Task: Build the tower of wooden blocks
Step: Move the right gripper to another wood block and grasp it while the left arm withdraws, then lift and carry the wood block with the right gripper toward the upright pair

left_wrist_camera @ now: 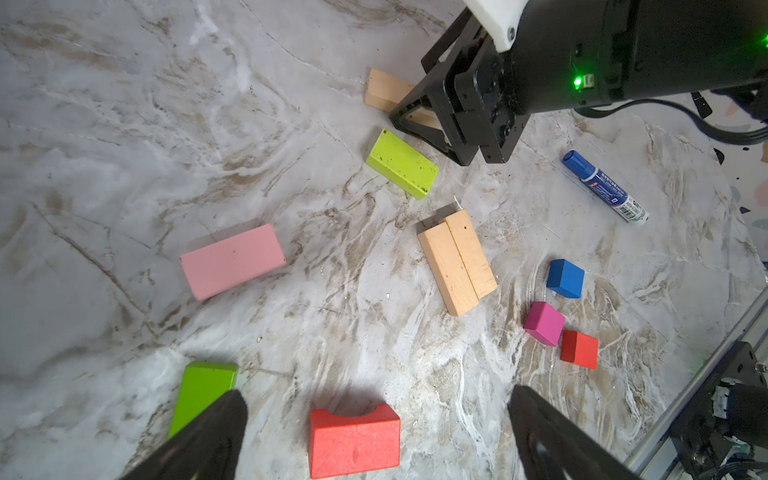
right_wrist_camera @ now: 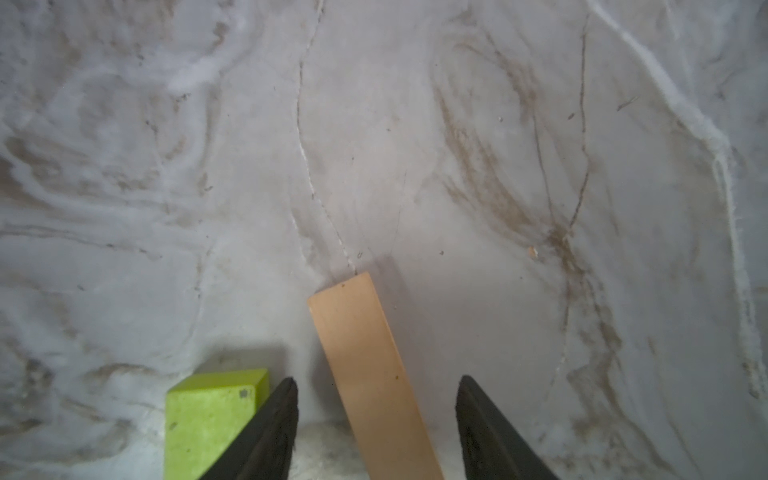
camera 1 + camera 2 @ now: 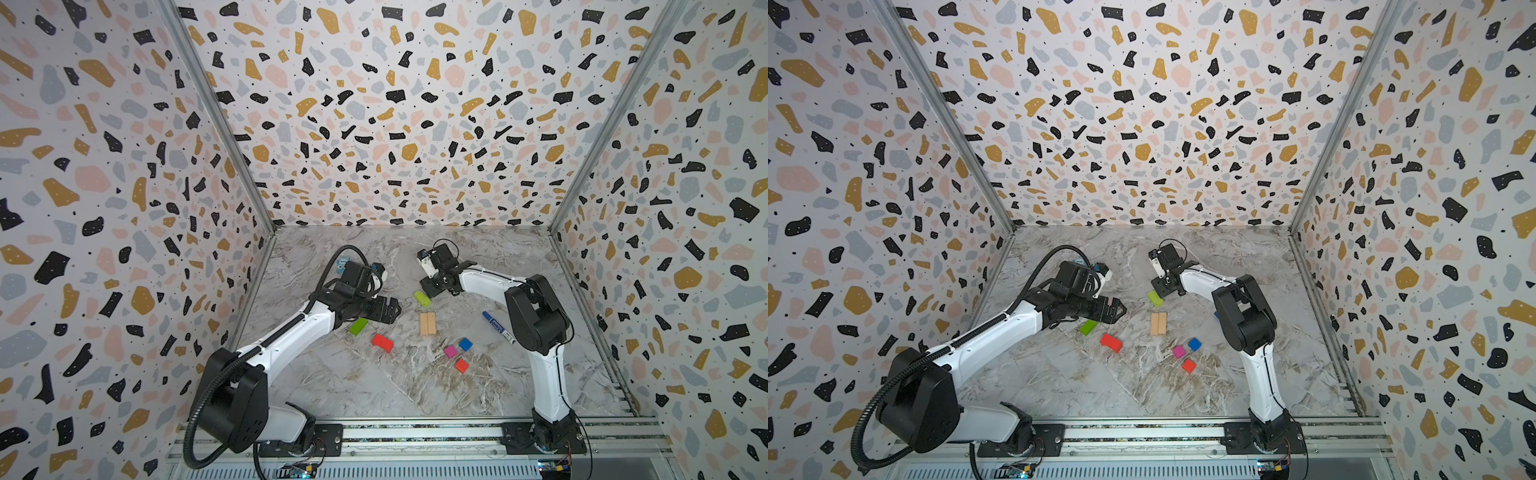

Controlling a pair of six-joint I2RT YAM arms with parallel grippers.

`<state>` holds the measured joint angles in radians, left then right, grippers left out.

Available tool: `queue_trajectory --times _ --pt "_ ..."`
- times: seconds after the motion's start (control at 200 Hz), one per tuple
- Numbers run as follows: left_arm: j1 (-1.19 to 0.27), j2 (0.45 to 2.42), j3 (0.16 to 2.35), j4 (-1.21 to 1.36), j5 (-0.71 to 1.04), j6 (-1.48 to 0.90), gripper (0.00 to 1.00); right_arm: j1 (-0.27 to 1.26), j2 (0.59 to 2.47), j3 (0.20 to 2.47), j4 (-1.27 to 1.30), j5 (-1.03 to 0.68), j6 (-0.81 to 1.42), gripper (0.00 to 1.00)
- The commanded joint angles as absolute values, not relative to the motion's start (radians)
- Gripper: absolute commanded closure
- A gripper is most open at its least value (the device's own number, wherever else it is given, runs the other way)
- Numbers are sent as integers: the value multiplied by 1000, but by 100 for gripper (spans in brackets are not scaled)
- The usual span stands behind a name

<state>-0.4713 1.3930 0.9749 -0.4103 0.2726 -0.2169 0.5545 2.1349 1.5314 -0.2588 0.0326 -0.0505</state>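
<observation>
Your right pincer (image 2: 377, 379) stood partly open and low over the table (image 2: 415, 124). Its two fingers (image 2: 270, 428) straddled a single tan block (image 2: 357, 332). Bare table showed between the wood and each finger, so it had hold of nothing. Just outside one finger lay a lime-green block (image 2: 208, 411).

Your left pincer (image 1: 374, 390) was spread wide and empty, hovering above the table. A red notched block (image 1: 354, 440) showed between its fingers, and a darker green block (image 1: 201, 395) sat partly behind one of them. Farther out a pink block (image 1: 232, 261) lay flat, apart from the others; in both top views that arm hid it.

Near the middle of the table, two tan blocks (image 3: 428, 323) lay flat side by side, touching along their long sides, close to the lime-green one. Nearer the rail, the blue cube (image 3: 465, 344), the magenta cube (image 3: 450, 351) and the orange-red cube (image 3: 461, 365) sat close together in a loose cluster. A blue-capped marker (image 3: 498, 327) lay beside your right arm.

The tower was not yet begun: every block you could see rested directly on the table, none on another.
</observation>
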Motion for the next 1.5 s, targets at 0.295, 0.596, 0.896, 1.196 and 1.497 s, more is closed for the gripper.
queue_trajectory --times 0.295,0.596,0.896,1.196,1.497 --pt "-463 1393 966 -387 296 -209 1 545 2158 1571 -265 8 -57 47" --pt "-459 1393 966 -387 293 -209 1 540 2159 1563 -258 -6 -45 61" --pt "-457 1397 961 -387 290 -210 2 523 2114 1546 -249 1 19 74" --pt "-457 1401 959 -385 284 -215 2 517 1979 1502 -339 31 152 82" --pt "-451 1411 965 -387 297 -213 2 516 1845 1413 -509 74 325 82"
